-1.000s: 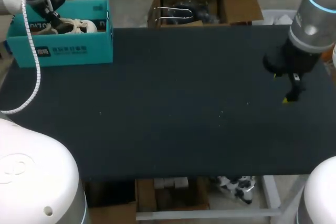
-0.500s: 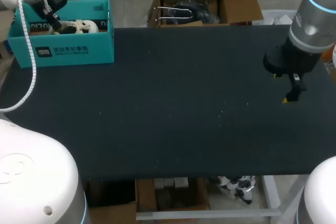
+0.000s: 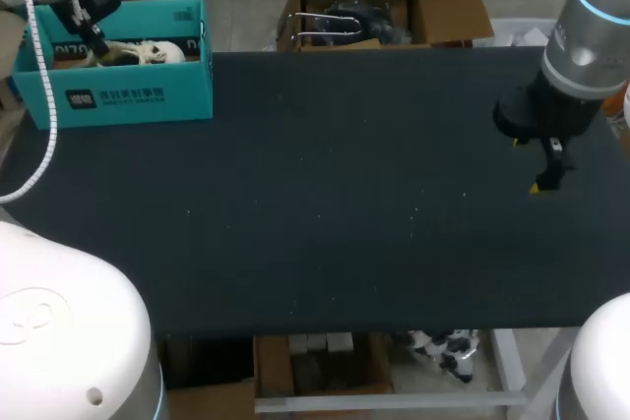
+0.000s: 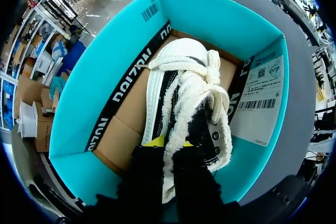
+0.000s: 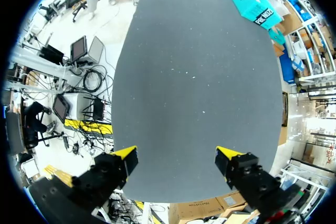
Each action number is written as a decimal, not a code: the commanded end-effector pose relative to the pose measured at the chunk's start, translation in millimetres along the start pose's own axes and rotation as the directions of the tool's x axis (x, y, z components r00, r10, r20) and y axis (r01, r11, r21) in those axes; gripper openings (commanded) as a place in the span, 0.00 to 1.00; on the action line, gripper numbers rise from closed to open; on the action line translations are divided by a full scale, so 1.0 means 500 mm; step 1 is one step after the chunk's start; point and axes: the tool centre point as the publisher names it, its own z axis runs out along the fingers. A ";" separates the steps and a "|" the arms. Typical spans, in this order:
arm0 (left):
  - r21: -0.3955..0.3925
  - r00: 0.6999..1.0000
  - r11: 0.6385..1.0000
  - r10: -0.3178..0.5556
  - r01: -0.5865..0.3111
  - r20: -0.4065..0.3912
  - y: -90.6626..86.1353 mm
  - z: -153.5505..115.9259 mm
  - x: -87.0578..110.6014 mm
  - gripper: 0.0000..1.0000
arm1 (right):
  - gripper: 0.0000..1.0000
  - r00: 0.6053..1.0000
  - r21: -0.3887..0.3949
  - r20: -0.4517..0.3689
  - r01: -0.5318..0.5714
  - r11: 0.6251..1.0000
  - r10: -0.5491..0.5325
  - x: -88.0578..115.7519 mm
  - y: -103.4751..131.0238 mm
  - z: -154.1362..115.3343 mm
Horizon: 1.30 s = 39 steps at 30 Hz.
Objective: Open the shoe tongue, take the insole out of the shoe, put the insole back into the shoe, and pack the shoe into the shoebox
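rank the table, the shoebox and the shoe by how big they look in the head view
1. table, by far the largest
2. shoebox
3. shoe, smallest; it lies inside the shoebox, partly hidden by its wall

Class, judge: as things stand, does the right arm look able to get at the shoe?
Probably not. The shoe lies in the box at the far left corner of the table, with the left gripper on it; the right gripper hangs open over the right side, the table's width away.

Barcode label point(image 4: 261, 88) on teal shoebox point(image 4: 100, 61)
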 end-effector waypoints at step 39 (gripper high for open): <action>0.034 0.991 0.999 0.023 -0.028 0.131 0.053 -0.242 0.150 1.00 | 1.00 1.000 0.003 -0.003 0.000 1.000 0.000 -0.001 0.001 -0.001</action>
